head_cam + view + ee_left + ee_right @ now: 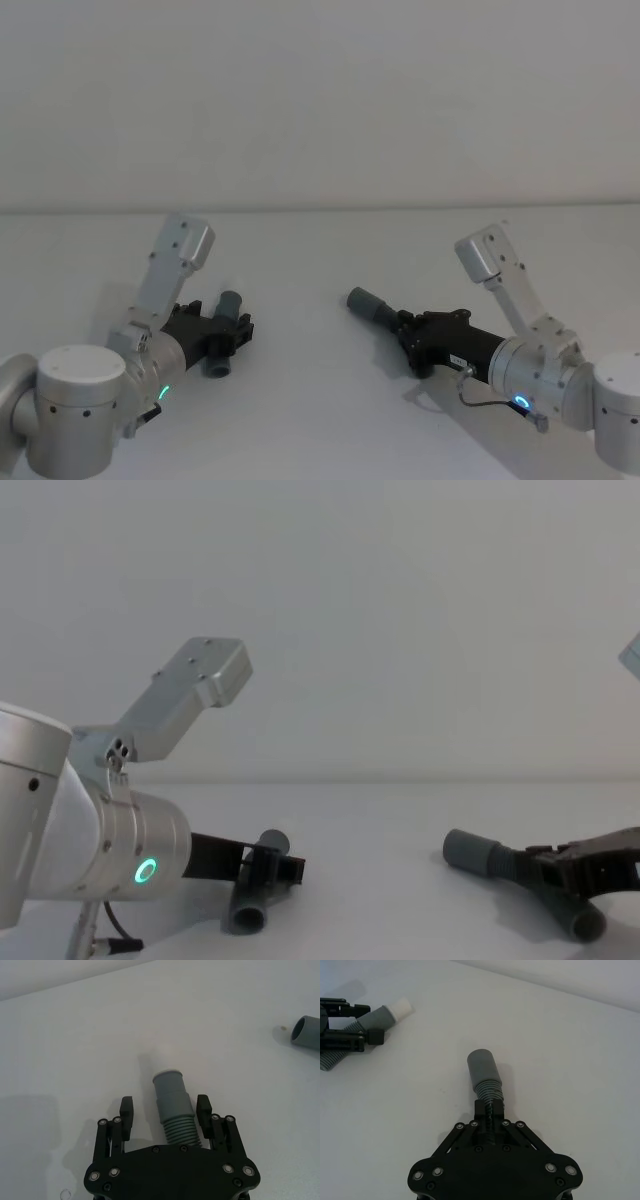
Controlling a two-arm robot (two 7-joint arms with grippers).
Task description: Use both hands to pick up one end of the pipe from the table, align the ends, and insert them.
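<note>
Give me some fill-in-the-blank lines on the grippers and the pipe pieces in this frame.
1. The left gripper is ___, with one finger on each side of the left piece.
2. The right gripper is ___ on the ribbed part of the right piece.
3. The left piece's tip is ___ in colour.
4. The two pieces are ___, with bare table between them.
Missing words: open; shut; white; apart.

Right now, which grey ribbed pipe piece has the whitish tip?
The grey ribbed plastic piece between the left end effector's open fingers; the other piece, clamped in the right end effector, ends in plain grey.
</note>
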